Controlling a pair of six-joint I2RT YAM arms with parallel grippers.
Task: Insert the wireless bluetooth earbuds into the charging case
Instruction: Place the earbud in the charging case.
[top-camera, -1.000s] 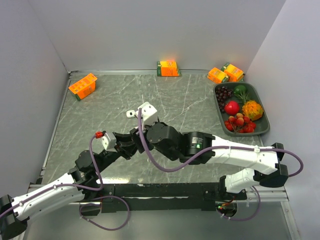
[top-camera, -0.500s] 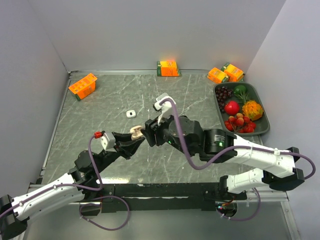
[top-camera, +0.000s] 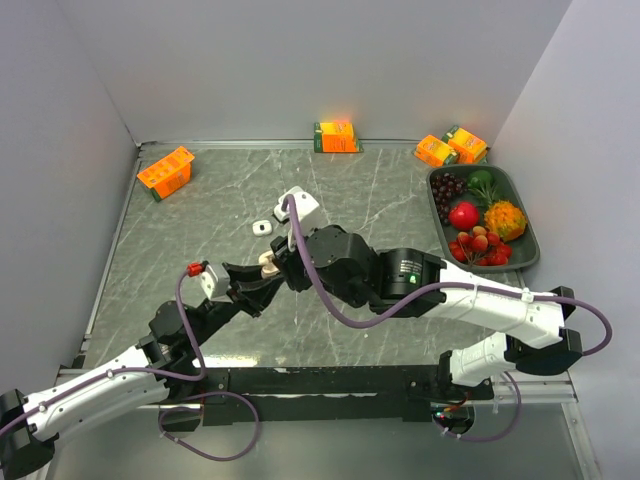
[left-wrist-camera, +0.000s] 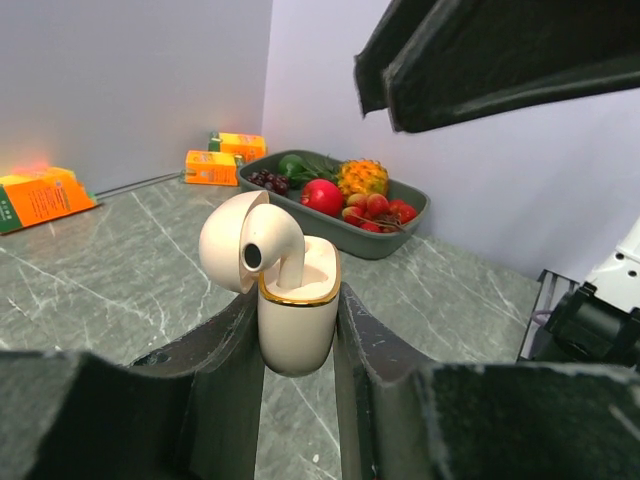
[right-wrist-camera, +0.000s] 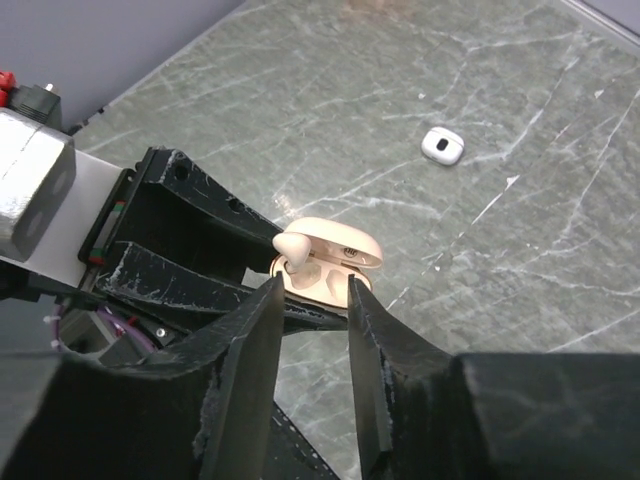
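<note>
Broadly, the case is being held above the table (top-camera: 380, 200), and the two arms are meeting over the table's left-centre. The left gripper (top-camera: 258, 282) is reaching in from the near left and is clamping the charging case (left-wrist-camera: 297, 320) by its lower body, fingers pressing either flank, so the case is sitting upright with its lid hanging open. The right gripper (right-wrist-camera: 313, 288) is coming in from the right and is hovering just above and beside that case. Its jaws are standing partly apart with the case rim showing between them.

One earbud (left-wrist-camera: 292, 268) is standing in the case's mouth, stem pointing down into the well and rounded head poking above the gold rim. It is looking perched rather than fully seated, though that is a judgement. Its long axis is running straight up and down, in line with the depth of the case.

From the right wrist view the bud's head is lying just past the fingertips, slightly to their left, with the case rim filling the gap between them. So the free right arm is the nearer one and the only one able to act, since the left is busy holding. The coming move is likely turning on that small offset: the tips are needing to come over the head and press along the stem.

A small white rounded piece (top-camera: 262, 227) is lying on the table just beyond, apart from both grippers. What it is cannot be told.
</note>
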